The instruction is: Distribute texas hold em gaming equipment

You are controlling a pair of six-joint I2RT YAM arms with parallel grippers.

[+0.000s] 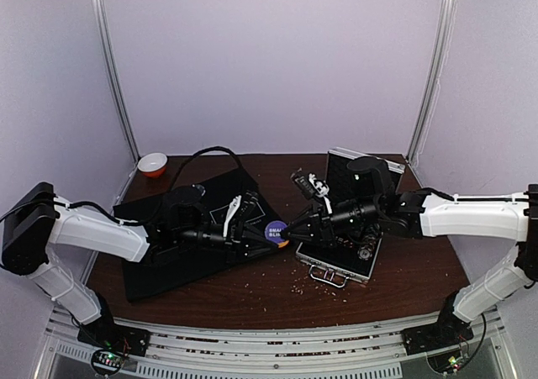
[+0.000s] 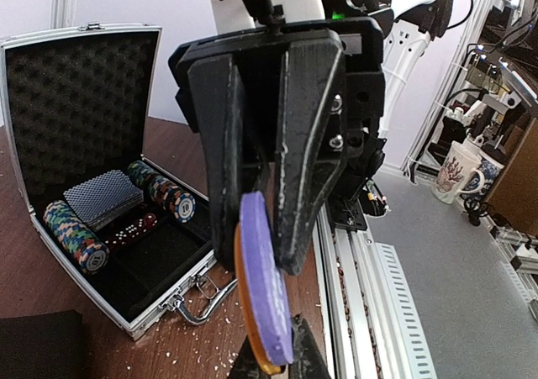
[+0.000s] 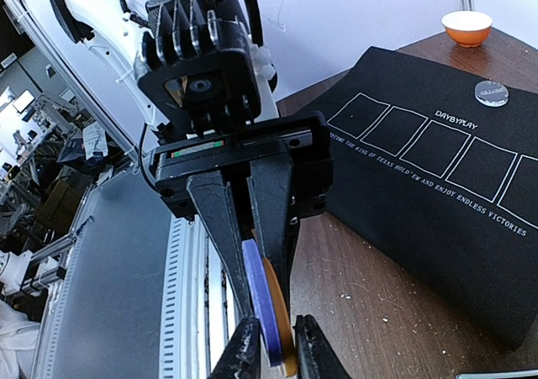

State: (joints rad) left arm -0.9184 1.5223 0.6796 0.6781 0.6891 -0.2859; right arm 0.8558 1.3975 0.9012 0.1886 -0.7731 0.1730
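A purple button disc and an orange disc behind it are stacked face to face, held in the air between the two arms. My left gripper is shut on the pair from the left. My right gripper is shut on the same pair from the right. In the left wrist view my fingertips flank the upper part of the purple disc and orange disc. In the right wrist view my gripper pinches the purple and orange discs. A grey disc lies on the black mat.
The open silver case holds chip stacks, a card deck and red dice. It lies under the right arm. The orange-and-white bowl stands at the far left. Crumbs dot the brown table.
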